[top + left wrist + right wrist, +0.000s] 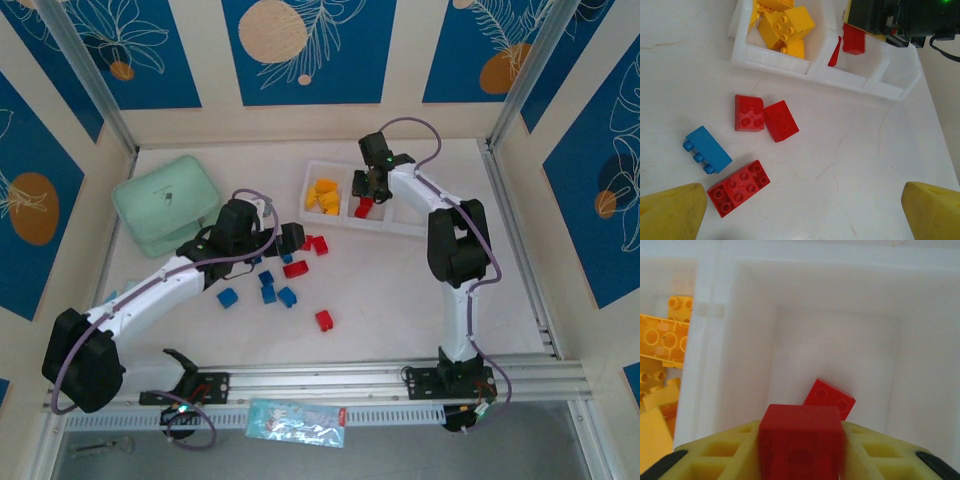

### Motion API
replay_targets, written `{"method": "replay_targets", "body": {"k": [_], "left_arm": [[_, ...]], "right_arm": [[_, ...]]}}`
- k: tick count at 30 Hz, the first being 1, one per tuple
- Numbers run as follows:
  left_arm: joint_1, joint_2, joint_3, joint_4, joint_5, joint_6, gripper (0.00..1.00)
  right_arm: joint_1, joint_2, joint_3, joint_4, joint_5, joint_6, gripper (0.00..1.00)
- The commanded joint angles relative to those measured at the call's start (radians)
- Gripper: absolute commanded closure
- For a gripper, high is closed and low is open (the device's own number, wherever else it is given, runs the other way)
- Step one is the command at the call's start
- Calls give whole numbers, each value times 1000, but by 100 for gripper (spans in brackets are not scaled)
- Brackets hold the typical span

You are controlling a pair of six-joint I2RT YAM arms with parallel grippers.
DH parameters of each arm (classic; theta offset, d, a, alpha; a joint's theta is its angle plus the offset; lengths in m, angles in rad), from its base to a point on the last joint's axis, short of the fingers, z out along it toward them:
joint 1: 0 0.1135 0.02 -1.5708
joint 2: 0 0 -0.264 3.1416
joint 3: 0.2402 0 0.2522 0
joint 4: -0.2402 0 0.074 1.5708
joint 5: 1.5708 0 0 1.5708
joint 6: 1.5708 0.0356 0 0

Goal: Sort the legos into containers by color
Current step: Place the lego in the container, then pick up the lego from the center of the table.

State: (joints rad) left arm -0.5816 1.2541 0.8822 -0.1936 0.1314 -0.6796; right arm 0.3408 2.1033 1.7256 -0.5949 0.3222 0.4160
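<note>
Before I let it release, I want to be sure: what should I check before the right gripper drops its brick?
1. Grip: right gripper opening, brick still between its fingers: ok.
2. Position: brick above middle compartment: ok.
3. Colour match: lying red brick already there: ok.
4. Separation: yellow bricks in left compartment: ok.
5. Clearance: left gripper open, off the tray: ok.
6. Drop height: low: ok.
</note>
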Motion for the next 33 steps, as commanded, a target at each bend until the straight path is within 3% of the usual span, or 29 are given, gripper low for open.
{"method": "replay_targets", "body": {"k": [1,11,18,29,33], "left_arm": [[11,-21,-4,23,26,-4,1],[15,-117,-58,-2,0,10,1],[21,-199,-112,-70,-24,20,1],[26,-326,-212,-135,-73,-18,1],[27,-370,-242,-145,-96,-23,1]], "right_arm": [[5,-53,6,-28,-6,-13,57],[80,-313,-194,21,-4,-21,50],[214,-419,-364,8,-51,15,43],[428,-347,-452,85,-170,65,38],[486,-290,-447,102,-126,20,34]]}}
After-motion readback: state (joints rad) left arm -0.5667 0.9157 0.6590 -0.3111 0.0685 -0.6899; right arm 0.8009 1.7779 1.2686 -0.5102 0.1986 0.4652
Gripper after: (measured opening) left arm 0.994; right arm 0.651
